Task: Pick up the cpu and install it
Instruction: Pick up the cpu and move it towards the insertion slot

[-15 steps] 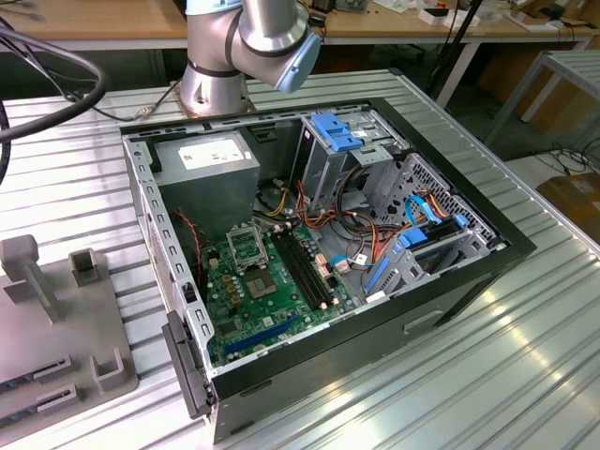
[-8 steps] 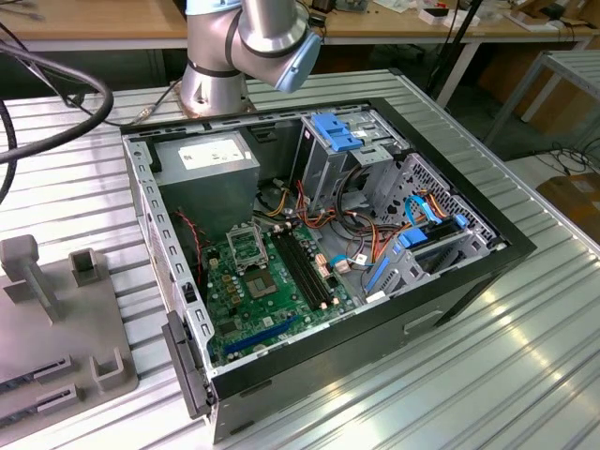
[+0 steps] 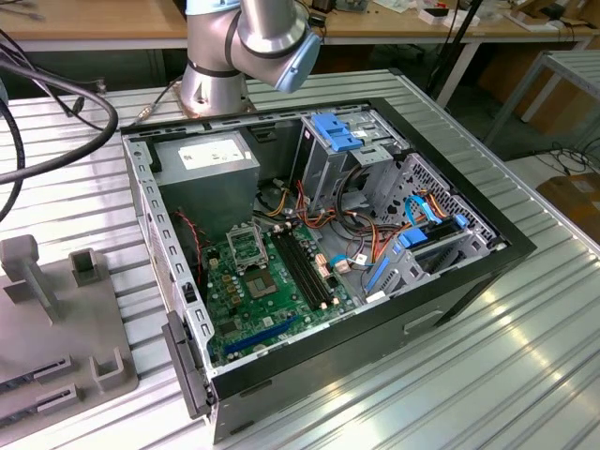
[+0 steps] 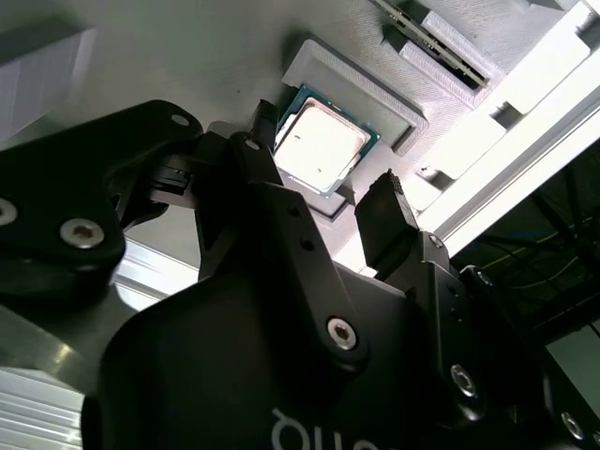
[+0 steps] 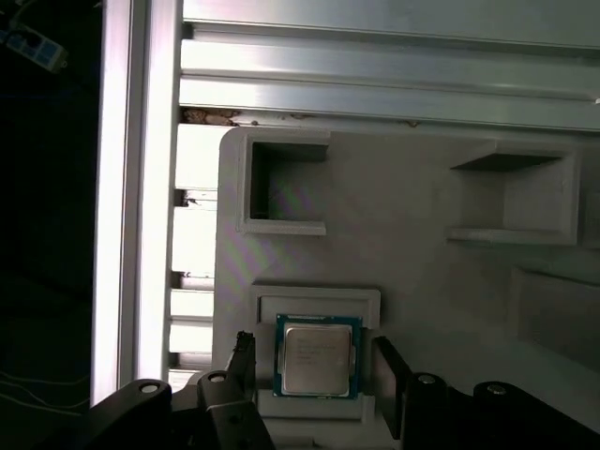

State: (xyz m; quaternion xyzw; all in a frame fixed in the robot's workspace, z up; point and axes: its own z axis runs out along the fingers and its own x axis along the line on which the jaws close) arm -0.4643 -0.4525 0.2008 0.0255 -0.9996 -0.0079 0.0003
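The cpu (image 5: 317, 360) is a small square chip with a pale metal face and a green rim. It lies flat in a shallow recess of a grey holder (image 5: 319, 302), and in the second wrist view the cpu (image 4: 319, 141) shines bright. My gripper (image 5: 315, 367) is open. One black finger (image 5: 243, 361) stands on one side of the chip and the other finger (image 5: 387, 372) on the opposite side, each with a small gap to it. In the second wrist view the gripper (image 4: 323, 164) hangs just over the chip. The silver-framed socket (image 3: 246, 248) sits on the green motherboard (image 3: 272, 291) inside the open computer case (image 3: 469, 272).
The grey fixture plate (image 3: 56, 347) with raised blocks and pockets (image 5: 281, 183) lies at the exterior view's left on a ribbed aluminium table (image 3: 525, 375). Inside the case are a power supply (image 3: 208, 173), drive cages (image 3: 347, 141) and loose cables (image 3: 375, 234). Thick black cables (image 3: 56, 122) loop near the arm's base (image 3: 216, 84).
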